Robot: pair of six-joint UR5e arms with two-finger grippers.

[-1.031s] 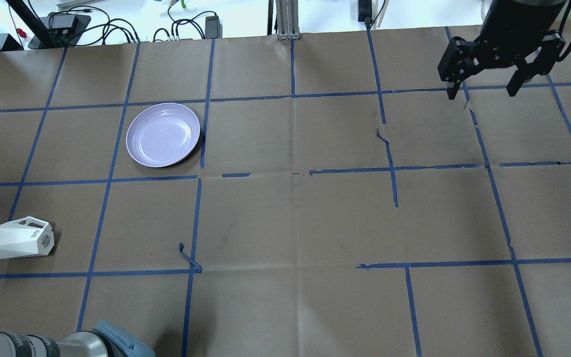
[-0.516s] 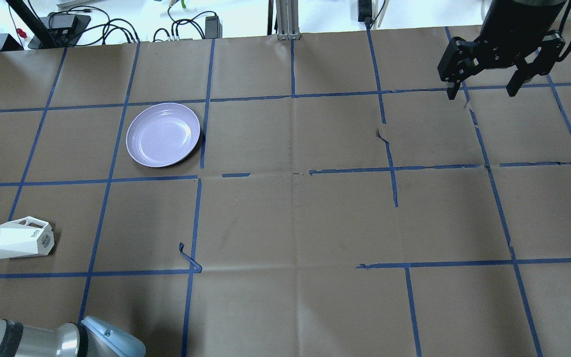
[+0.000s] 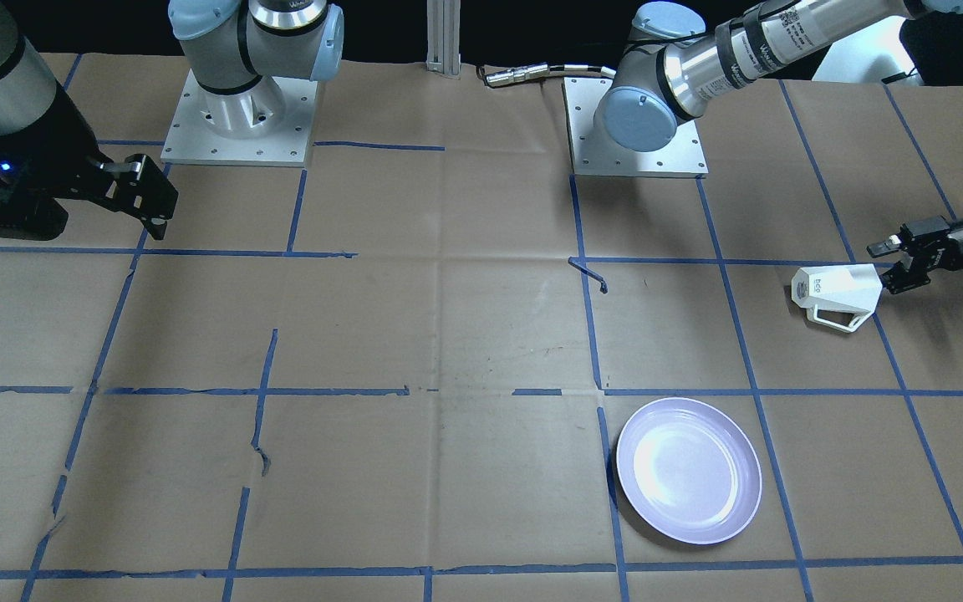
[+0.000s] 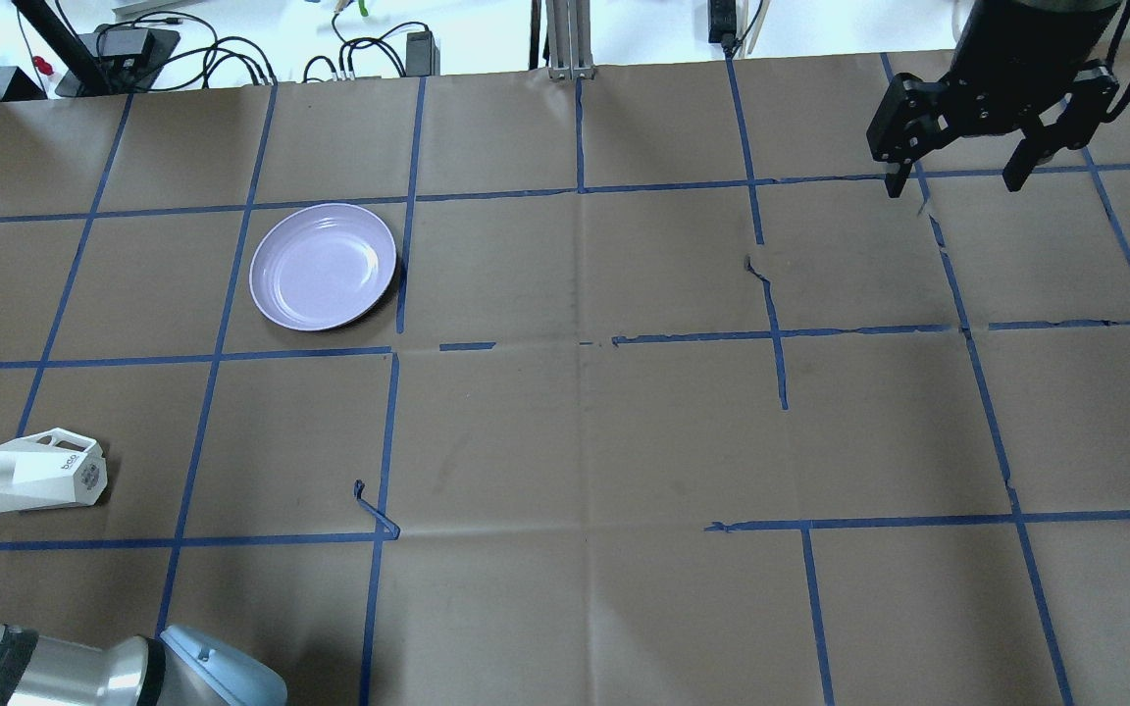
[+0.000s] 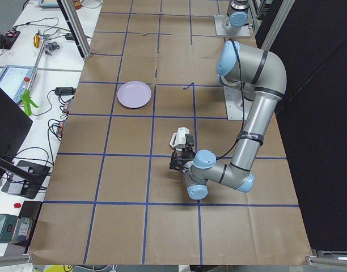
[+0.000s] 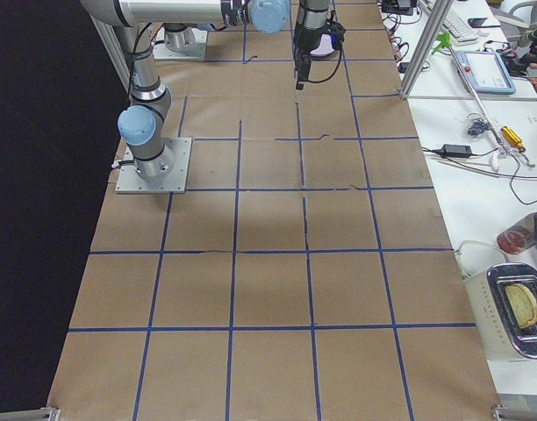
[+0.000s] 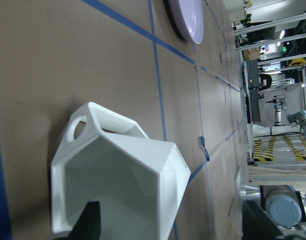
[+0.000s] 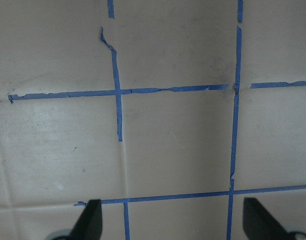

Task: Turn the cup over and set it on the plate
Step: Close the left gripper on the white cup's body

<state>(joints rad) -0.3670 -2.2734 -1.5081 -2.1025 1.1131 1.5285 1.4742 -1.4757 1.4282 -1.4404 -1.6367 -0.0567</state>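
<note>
Shows a table (image 4: pixel 575 441) covered in brown paper and gridded with blue tape. Finds the white angular cup (image 4: pixel 40 474) lying on its side near the table's left end, close to the robot's edge, with its open mouth turned toward the left claw (image 3: pixel 884 267) and its boxy handle pointing away from the robot. Puts that claw low and level just beside the mouth, fingers spread wide and holding nothing. Seen from the wrist, lines one finger (image 7: pixel 90 222) up with the cup's opening, though cannot tell whether touching. Sets the pale lavender plate (image 4: pixel 323 266) flat on the paper, well apart from the cup, farther from the robot and nearer the middle. Hangs the right claw (image 4: pixel 957 181) above the table's right part, fingers spread wide, holding nothing, well apart from cup and plate.
</note>
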